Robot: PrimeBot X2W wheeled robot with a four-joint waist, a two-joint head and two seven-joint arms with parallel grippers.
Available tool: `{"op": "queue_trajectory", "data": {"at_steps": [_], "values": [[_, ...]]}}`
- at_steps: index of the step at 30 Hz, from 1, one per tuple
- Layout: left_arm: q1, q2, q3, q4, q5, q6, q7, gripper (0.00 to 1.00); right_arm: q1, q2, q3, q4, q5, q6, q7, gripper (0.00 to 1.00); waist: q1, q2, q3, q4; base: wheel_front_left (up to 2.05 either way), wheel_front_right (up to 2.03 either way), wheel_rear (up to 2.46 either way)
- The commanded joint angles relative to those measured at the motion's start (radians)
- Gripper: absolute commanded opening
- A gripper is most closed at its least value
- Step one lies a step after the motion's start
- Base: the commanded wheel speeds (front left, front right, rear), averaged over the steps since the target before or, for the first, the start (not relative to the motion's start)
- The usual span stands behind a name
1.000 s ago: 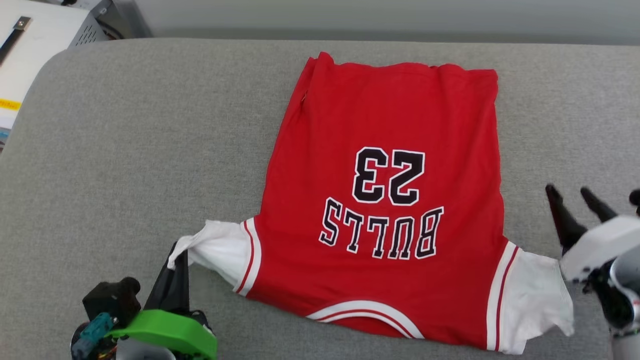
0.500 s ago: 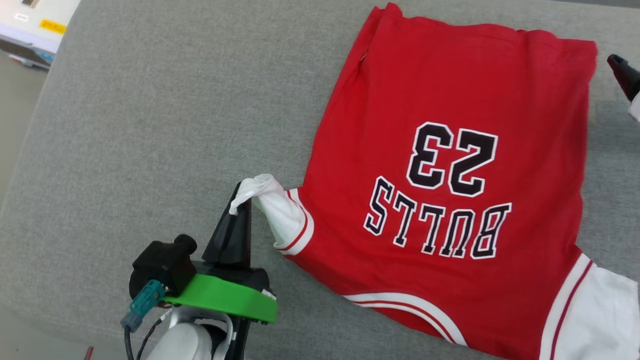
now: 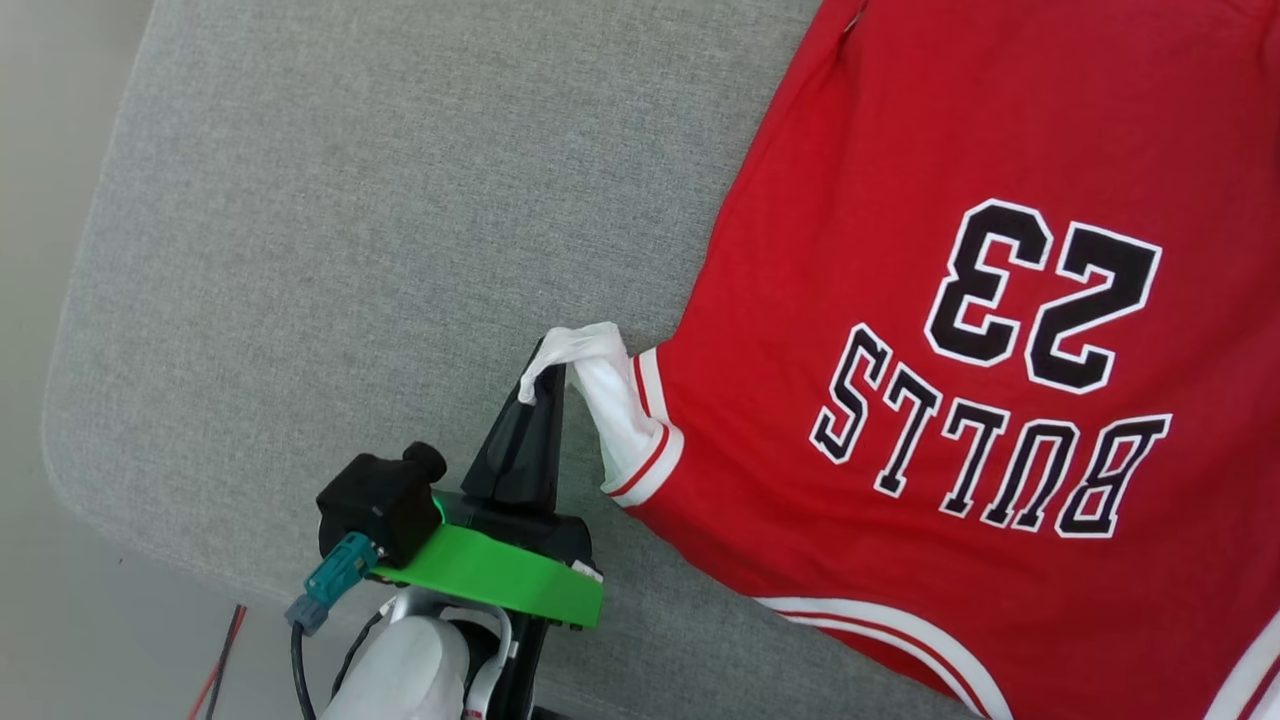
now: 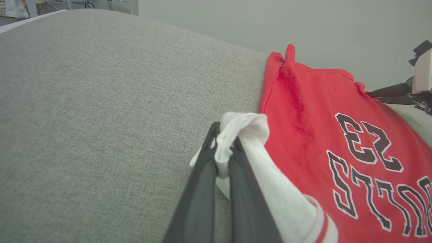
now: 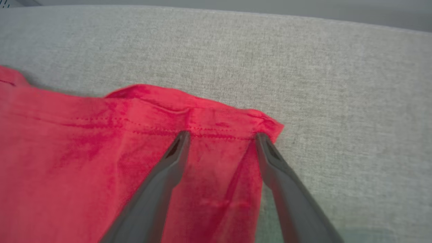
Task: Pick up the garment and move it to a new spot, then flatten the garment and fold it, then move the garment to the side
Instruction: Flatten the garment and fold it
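Note:
The garment (image 3: 900, 300), a red jersey T-shirt, lies print-up on the grey padded surface (image 3: 350, 200), with "BULLS 23" upside down in the head view. My left gripper (image 3: 545, 375) is shut on the bunched end of its white sleeve (image 3: 615, 400), holding it a little above the surface. The left wrist view shows the sleeve cloth (image 4: 243, 126) pinched between the two shut fingers of that gripper (image 4: 222, 158). My right gripper (image 5: 221, 136) stands open over the far hem corner of the garment (image 5: 84, 152), fingertips touching or just above the cloth. The right gripper (image 4: 374, 95) also appears beyond the shirt's far edge.
The padded surface's rounded left edge (image 3: 95, 300) drops to a pale floor (image 3: 40, 600). Red and black cables (image 3: 220, 660) lie on the floor at the lower left. Bare grey padding stretches left of the shirt and beyond its hem (image 5: 337, 84).
The head camera has swung left and down. My right gripper went from beside the near right sleeve to the far hem corner. The left gripper kept its hold and drew the sleeve toward the shirt body.

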Motion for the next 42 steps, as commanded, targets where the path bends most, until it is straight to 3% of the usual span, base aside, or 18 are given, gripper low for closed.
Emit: {"op": "queue_trajectory", "data": {"at_steps": [1, 2, 3, 5, 13, 20, 26, 30, 35, 42], "values": [[-0.021, -0.008, 0.009, 0.003, 0.011, -0.007, -0.006, 0.00, 0.042, 0.021, 0.020, 0.056, 0.011, 0.000, 0.056, 1.00, -0.0001, 0.0000, 0.023, 0.021, 0.00, 0.00, 0.00], [-0.021, -0.010, 0.013, 0.004, 0.014, -0.010, -0.006, 0.00, 0.052, 0.021, 0.021, 0.073, 0.020, 0.000, 0.083, 1.00, -0.0001, 0.0000, 0.023, 0.020, 0.00, 0.00, 0.00], [-0.021, -0.012, 0.016, 0.004, 0.017, -0.012, -0.006, 0.00, 0.059, 0.022, 0.021, 0.085, 0.028, 0.000, 0.105, 0.60, -0.0001, 0.0000, 0.022, 0.019, 0.00, 0.00, 0.00], [-0.021, -0.015, 0.021, 0.003, 0.024, -0.017, -0.007, 0.00, 0.071, 0.021, 0.017, 0.106, 0.046, 0.000, 0.148, 0.00, -0.0001, 0.0000, 0.019, 0.017, 0.00, 0.00, 0.00], [-0.004, -0.014, 0.044, 0.016, 0.037, -0.027, -0.007, 0.00, 0.063, -0.017, 0.026, 0.076, 0.065, 0.000, 0.173, 0.00, -0.0001, 0.0000, -0.032, -0.010, 0.00, 0.00, 0.00], [0.043, 0.005, 0.083, 0.054, 0.014, -0.011, -0.003, 0.00, 0.115, -0.098, 0.072, -0.046, 0.091, 0.000, 0.171, 0.00, -0.0001, 0.0000, -0.139, -0.065, 0.00, 0.00, 0.00], [0.089, 0.036, 0.125, 0.066, -0.006, 0.019, 0.013, 0.00, 0.278, -0.175, 0.070, -0.222, 0.163, 0.000, 0.157, 0.00, -0.0001, 0.0000, -0.227, -0.130, 0.00, 0.00, 0.00], [0.129, 0.065, 0.155, 0.066, -0.016, 0.044, 0.028, 0.00, 0.500, -0.203, -0.005, -0.401, 0.198, 0.000, 0.156, 0.00, -0.0001, 0.0000, -0.279, -0.186, 0.00, 0.00, 0.00], [0.171, 0.092, 0.178, 0.067, -0.025, 0.066, 0.050, 0.00, 0.764, -0.152, -0.132, -0.593, 0.194, 0.000, 0.159, 0.00, -0.0001, 0.0000, -0.317, -0.238, 0.00, 0.00, 0.00], [0.221, 0.122, 0.190, 0.076, -0.038, 0.077, 0.080, 0.00, 1.148, 0.078, -0.306, -0.849, 0.154, 0.000, 0.164, 0.00, -0.0001, 0.0000, -0.368, -0.289, 0.00, 0.00, 0.00]]}}
